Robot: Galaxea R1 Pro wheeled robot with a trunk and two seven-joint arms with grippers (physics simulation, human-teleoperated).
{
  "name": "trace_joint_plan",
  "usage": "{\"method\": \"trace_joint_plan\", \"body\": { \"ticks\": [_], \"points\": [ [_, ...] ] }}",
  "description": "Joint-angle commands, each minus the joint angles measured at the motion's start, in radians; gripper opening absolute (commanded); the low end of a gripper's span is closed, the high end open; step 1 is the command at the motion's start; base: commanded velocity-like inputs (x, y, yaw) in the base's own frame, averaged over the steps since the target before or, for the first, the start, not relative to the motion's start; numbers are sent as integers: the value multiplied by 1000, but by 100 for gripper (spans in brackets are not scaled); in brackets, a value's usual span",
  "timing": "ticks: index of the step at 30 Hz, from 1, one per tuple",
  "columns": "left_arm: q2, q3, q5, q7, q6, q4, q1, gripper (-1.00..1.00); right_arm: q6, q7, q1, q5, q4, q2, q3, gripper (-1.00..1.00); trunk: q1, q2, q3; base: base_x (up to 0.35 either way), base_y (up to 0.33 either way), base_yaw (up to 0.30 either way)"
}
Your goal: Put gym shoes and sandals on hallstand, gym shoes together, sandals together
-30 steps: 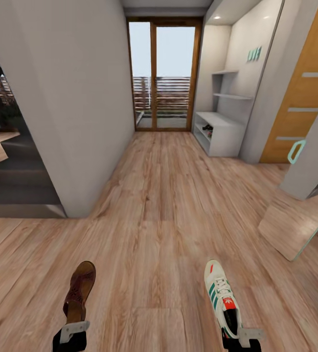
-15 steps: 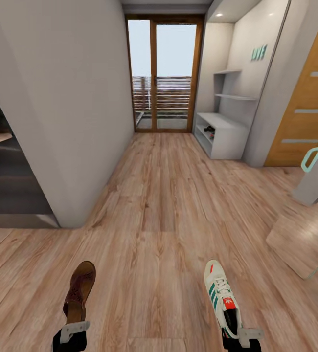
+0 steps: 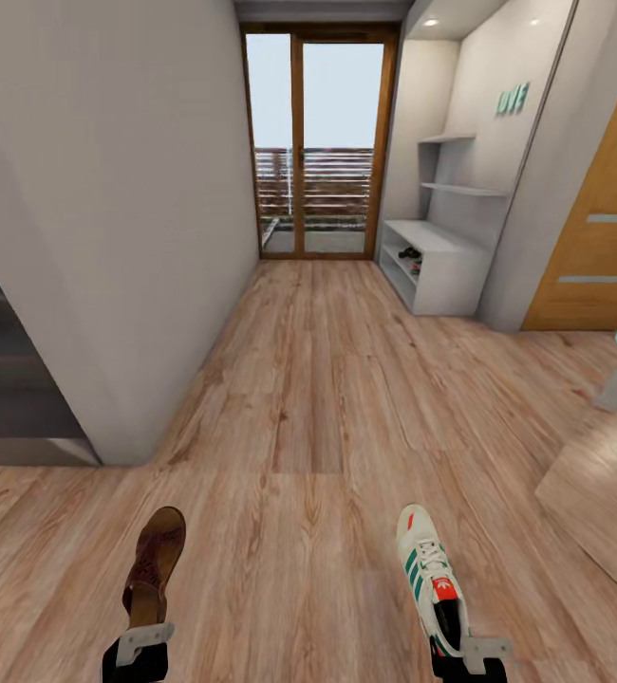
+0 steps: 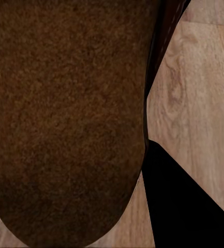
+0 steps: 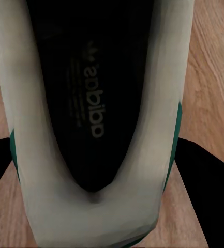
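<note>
From the head camera I have a flat brown leather sandal (image 3: 155,564) clamped at its heel in my left gripper (image 3: 144,639) and a white sneaker with green stripes and an orange-red tongue patch (image 3: 428,576) clamped at its heel in my right gripper (image 3: 473,653), both carried toe-forward above the light wood-plank floor (image 3: 318,398). The pale grey hallstand (image 3: 441,264) sits far ahead on the right by the glass balcony door (image 3: 315,142), with something small and dark already in its low open cubby.

In the left wrist view the sandal's brown sole (image 4: 65,119) hangs over the planks; a dark finger (image 4: 187,206) shows beside it.

In the right wrist view the sneaker's dark insole (image 5: 93,98) faces me.

My worry: heel-only grips could let either shoe swing or slip if I brake hard, and the white wall corner (image 3: 128,285) on my left is close.
</note>
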Motion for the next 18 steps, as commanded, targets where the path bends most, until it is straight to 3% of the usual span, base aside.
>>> {"method": "trace_joint_plan", "body": {
  "ticks": [1, 18],
  "points": [
    [0, 7, 1, -11, -1, 1, -1, -100, -2, -4, 0, -6, 0, 0, 9, -100, 0, 0, -1, 338, 0, 0],
    [1, 7, 1, -11, -1, 1, -1, -100, -2, -4, 0, -6, 0, 0, 9, -100, 0, 0, -1, 338, 0, 0]
  ]
}}
